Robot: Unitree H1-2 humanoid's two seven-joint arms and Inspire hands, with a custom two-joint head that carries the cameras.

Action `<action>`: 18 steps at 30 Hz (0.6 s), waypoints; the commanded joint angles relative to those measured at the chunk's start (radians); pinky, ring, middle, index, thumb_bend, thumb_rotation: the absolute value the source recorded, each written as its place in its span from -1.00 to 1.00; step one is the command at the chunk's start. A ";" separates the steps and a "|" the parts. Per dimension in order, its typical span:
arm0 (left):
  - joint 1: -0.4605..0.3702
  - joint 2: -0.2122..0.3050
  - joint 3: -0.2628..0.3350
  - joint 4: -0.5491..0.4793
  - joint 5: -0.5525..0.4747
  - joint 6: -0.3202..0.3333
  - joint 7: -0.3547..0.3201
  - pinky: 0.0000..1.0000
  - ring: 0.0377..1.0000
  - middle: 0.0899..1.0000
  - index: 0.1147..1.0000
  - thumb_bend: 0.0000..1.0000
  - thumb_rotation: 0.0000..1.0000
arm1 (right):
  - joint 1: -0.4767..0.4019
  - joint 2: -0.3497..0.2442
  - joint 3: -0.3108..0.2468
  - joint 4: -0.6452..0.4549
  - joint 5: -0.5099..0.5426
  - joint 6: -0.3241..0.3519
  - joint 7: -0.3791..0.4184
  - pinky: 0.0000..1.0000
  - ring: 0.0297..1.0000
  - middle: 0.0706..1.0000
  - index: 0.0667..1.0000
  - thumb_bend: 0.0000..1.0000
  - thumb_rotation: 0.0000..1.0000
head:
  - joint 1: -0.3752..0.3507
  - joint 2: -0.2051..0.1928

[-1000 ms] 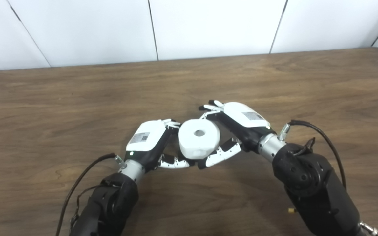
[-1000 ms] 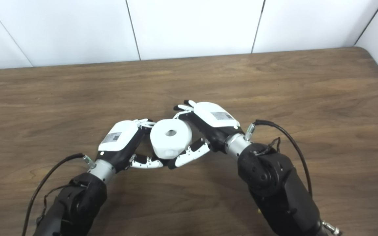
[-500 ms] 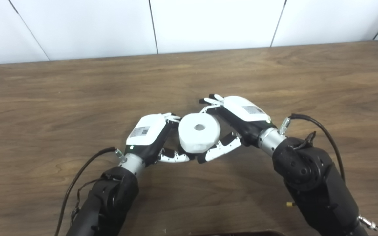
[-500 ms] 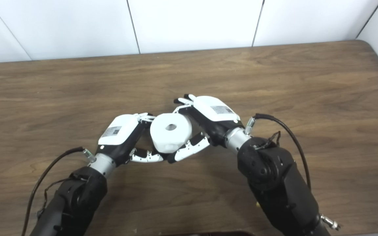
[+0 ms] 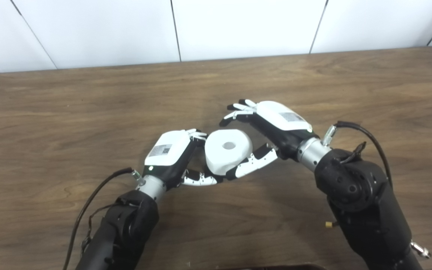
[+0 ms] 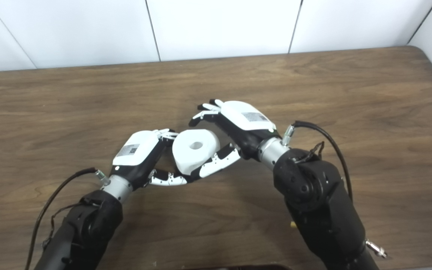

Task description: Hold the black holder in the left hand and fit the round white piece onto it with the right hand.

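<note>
The round white piece [image 5: 228, 150], a thick disc with a hole in its middle, sits between my two hands above the table. My left hand [image 5: 171, 155] is curled part open against the piece's left side, with its thumb [image 5: 199, 180] reaching under it. The black holder is hidden under the piece and inside that hand. My right hand [image 5: 272, 125] is open. Its fingers [image 5: 238, 110] are spread and stand clear beyond the piece's far right edge. Its thumb [image 5: 252, 165] lies against the piece's near right side. The same shows in the right eye view [image 6: 195, 148].
The brown wooden table [image 5: 69, 112] ends at a white panelled wall [image 5: 238, 26] at the back. Black cables run from both wrists, one on the left [image 5: 96, 195] and one on the right [image 5: 362, 135]. A dark edge [image 5: 268, 267] shows at the bottom.
My right hand's fingers have come off the white piece and spread away to the upper right. The piece stays at my left hand. The camera tilted a little early on.
</note>
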State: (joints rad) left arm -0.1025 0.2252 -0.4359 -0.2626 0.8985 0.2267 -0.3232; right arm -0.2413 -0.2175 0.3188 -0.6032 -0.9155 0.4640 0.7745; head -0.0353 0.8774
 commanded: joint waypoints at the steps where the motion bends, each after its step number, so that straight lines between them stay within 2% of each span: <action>1: 0.016 0.012 -0.018 0.027 0.005 0.030 -0.067 0.80 0.78 0.55 -0.16 0.04 -0.89 | -0.048 0.006 -0.016 -0.050 -0.008 0.001 0.005 1.00 1.00 0.87 0.48 1.00 -0.09 | -0.004 0.003; 18: 0.014 0.012 -0.017 0.033 0.007 0.025 -0.058 0.79 0.76 0.54 -0.16 0.04 -0.89 | -0.079 0.014 -0.057 -0.077 -0.034 0.003 0.062 0.94 0.98 0.85 0.52 1.00 -0.07 | 0.003 -0.001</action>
State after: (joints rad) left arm -0.1055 0.2253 -0.4372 -0.2624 0.9002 0.2280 -0.3252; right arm -0.2732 -0.2106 0.2765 -0.6441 -0.9376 0.4647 0.8399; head -0.0322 0.8759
